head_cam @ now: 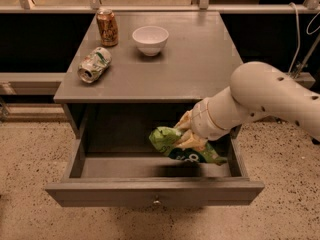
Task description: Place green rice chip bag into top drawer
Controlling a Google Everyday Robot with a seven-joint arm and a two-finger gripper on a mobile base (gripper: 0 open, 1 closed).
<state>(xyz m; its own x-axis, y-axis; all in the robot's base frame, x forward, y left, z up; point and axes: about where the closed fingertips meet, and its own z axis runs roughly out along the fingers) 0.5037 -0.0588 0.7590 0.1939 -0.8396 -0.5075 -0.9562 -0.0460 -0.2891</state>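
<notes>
Gripper point(187, 134) sits inside the open top drawer point(100, 193), toward its right side, above the drawer floor. My fingers point(193, 143) are opening around the green rice chip bag point(165, 138). The bag's lower end droops toward the drawer's right wall; whether it touches the floor, I cannot tell. A knob point(157, 202) is centred on the drawer front. On the cabinet top point(200, 69) above the drawer: a white bowl point(150, 39), an upright brown can point(107, 27), and a green-and-white can point(94, 64) lying on its side over the drawer's left half.
</notes>
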